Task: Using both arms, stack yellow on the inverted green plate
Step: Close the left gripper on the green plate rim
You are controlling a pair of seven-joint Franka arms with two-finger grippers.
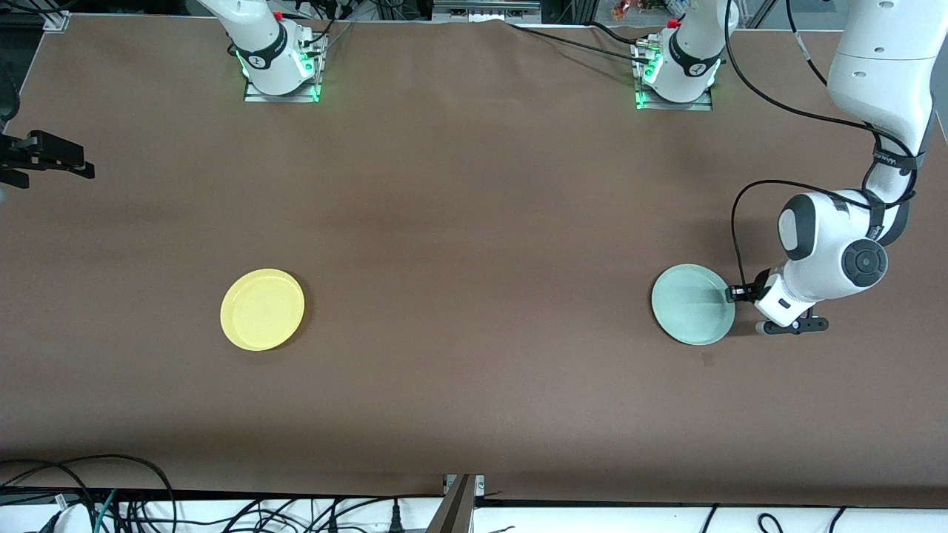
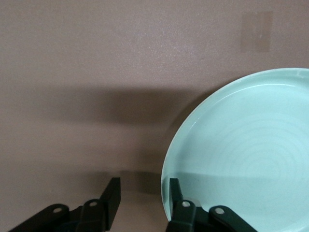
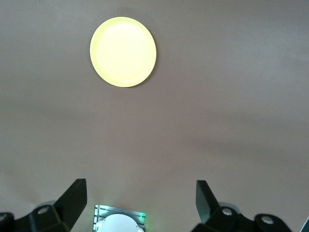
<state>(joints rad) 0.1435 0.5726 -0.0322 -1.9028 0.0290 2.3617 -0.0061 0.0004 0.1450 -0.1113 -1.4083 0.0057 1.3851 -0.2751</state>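
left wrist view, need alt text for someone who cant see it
The left gripper is open low at the rim of a pale green plate, one finger over the plate's edge and the other outside it over the brown table. The plate sits rim up, not yet inverted.

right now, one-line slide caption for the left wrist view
Open left claw straddles the rim of the green plate on the brown table.
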